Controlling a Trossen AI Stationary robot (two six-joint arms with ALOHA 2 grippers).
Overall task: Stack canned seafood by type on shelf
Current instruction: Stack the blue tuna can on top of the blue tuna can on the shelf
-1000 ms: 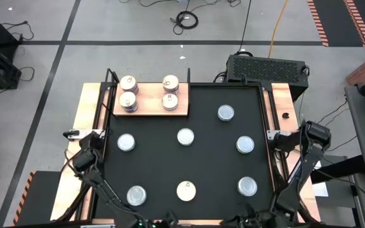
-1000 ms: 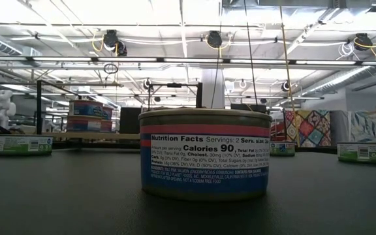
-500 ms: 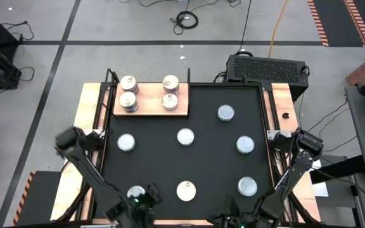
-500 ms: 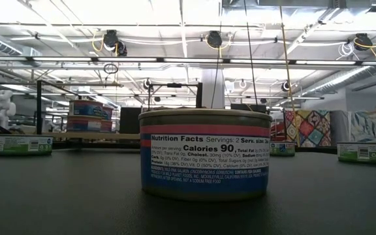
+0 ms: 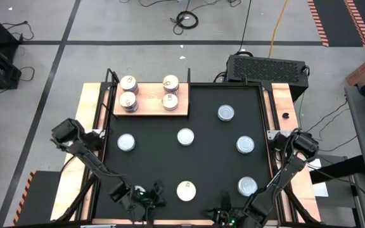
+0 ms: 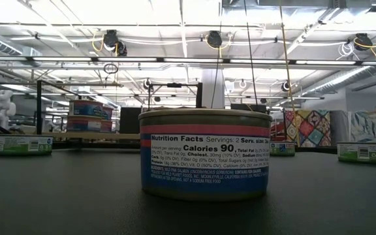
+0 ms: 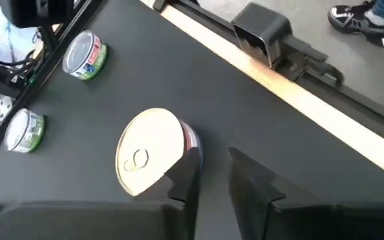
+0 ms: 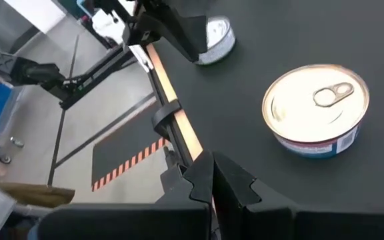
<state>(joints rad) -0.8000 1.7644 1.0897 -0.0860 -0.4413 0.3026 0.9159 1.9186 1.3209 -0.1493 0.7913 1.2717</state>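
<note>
One can (image 6: 205, 154) stood close & centre on the black mat (image 6: 77, 196), nutrition label facing the camera (pink band on top, blue below). Green-labelled cans sat far left (image 6: 22, 145) & far right (image 6: 366, 152); stacked cans (image 6: 89, 116) behind.

Black mat (image 5: 189, 158) across the desk; pale wood-grain shelf (image 5: 149, 102). Nearest can (image 6: 204, 153) wears pink, white and blue bands, lid cream-gold. Silver-lidded cans (image 7: 85, 56) show green and blue labels.
</note>
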